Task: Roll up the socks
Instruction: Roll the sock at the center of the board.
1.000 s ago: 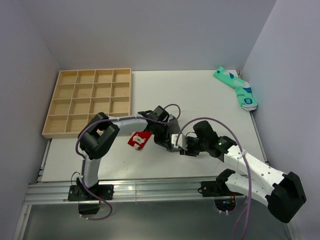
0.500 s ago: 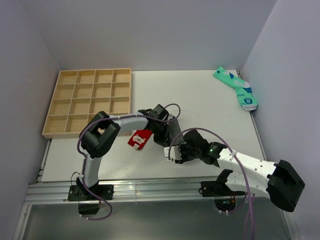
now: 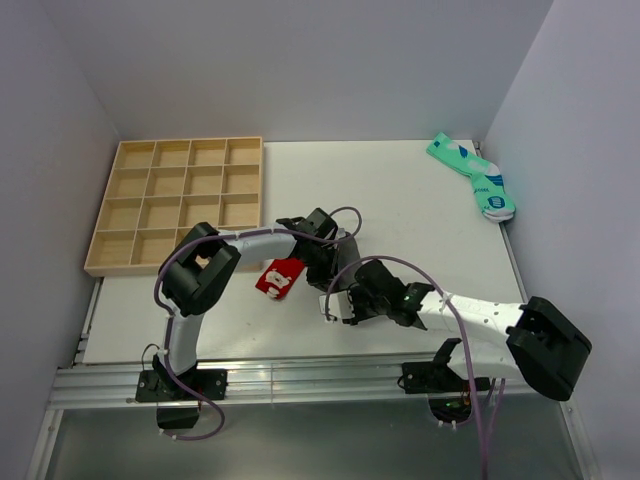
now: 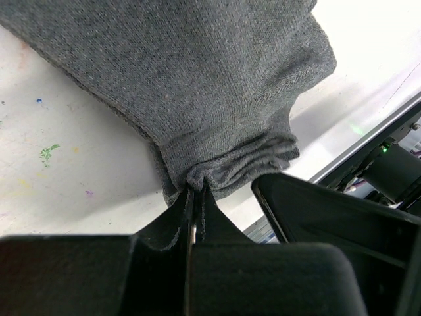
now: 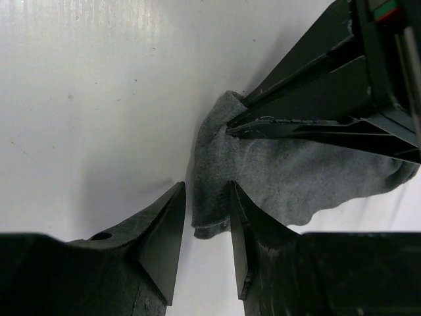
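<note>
Right hand advanced; grey sock edge between its fingers.

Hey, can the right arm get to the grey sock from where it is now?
Probably yes. The right gripper has its jaws open astride the edge of the grey sock. The left gripper pinches another part, clear of them.

Left fingers pinched shut; right fingers apart; wrists close together.
</note>
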Action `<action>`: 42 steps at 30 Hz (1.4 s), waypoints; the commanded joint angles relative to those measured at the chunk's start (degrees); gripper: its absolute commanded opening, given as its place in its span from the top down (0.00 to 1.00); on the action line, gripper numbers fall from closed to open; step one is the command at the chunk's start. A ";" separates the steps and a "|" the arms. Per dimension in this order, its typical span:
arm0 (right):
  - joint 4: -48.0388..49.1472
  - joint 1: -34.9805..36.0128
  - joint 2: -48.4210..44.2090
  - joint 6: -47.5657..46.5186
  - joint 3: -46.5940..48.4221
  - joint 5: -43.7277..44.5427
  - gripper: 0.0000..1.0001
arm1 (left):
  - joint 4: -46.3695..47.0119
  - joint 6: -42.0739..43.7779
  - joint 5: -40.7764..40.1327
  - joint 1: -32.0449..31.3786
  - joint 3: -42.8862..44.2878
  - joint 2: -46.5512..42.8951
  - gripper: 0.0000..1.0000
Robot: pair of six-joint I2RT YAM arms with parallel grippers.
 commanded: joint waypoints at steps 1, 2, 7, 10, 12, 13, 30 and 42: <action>3.41 0.38 1.50 -0.77 0.15 1.19 0.60 | -0.53 1.45 0.75 0.32 1.76 0.78 1.00; 3.68 0.38 1.77 -0.77 0.06 1.45 0.60 | -0.44 1.45 0.92 0.32 1.75 0.78 1.00; 3.94 0.38 3.87 -0.25 0.15 2.68 0.62 | 0.17 1.45 1.28 0.49 1.41 0.52 1.00; 4.03 0.47 4.49 0.90 0.15 3.03 0.68 | 0.96 1.10 1.80 0.58 0.70 0.17 1.00; 3.77 0.38 4.23 1.78 -0.12 2.68 0.71 | 1.58 0.66 1.98 0.67 0.18 -0.10 1.00; 3.68 0.38 4.14 2.13 -0.20 2.60 0.71 | 2.28 0.48 2.41 0.75 -0.44 -0.36 1.00; -4.39 -6.03 0.63 8.98 1.55 -8.21 0.84 | 20.30 -11.47 -1.71 1.11 -14.50 -9.76 0.83; -18.97 -16.58 9.06 7.32 11.65 -21.39 0.86 | 27.93 -13.41 -9.43 -1.17 -19.95 -14.85 0.71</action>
